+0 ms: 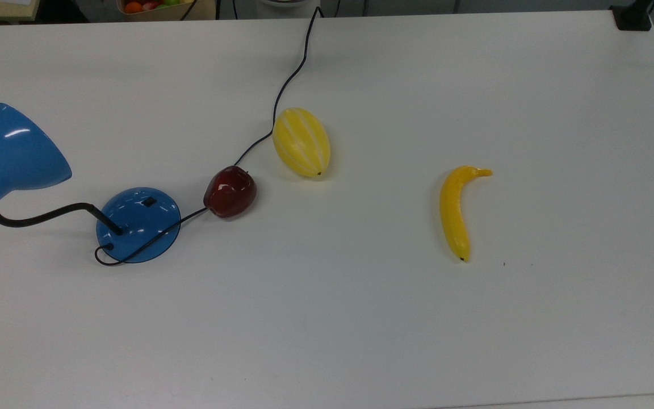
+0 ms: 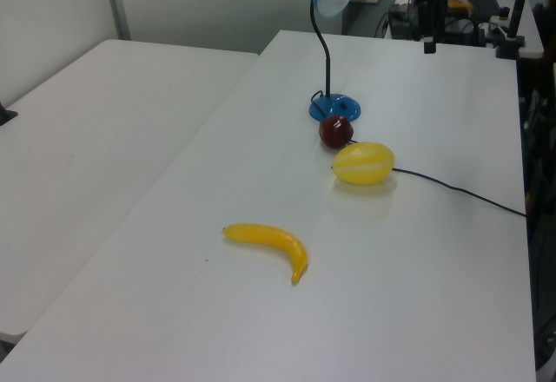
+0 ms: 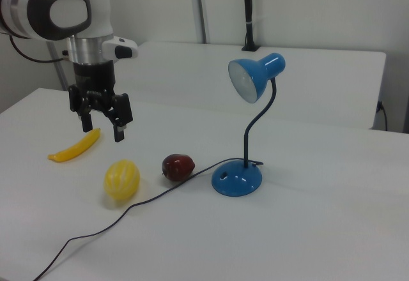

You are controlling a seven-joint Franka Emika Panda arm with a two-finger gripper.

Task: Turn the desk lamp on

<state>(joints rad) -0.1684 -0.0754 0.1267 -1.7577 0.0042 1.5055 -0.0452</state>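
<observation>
Desk lamp [image 1: 3, 156]: shade cropped by the top view's left edge. Cord [image 3: 102, 228]: runs off the right view's bottom edge. Base switch [image 2: 340, 102]: too small to resolve in the left view.

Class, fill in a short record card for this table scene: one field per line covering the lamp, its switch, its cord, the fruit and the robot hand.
Lamp: blue desk lamp, standing upright on the white table, bulb looks unlit
Switch: small black switch on the round base
Cord: black cord runs from the base past the apple and melon to the table's far edge in the top view
Fruit: dark red apple, yellow striped melon, banana
Hand: hand open, raised above the table on the cord side, holding nothing
</observation>
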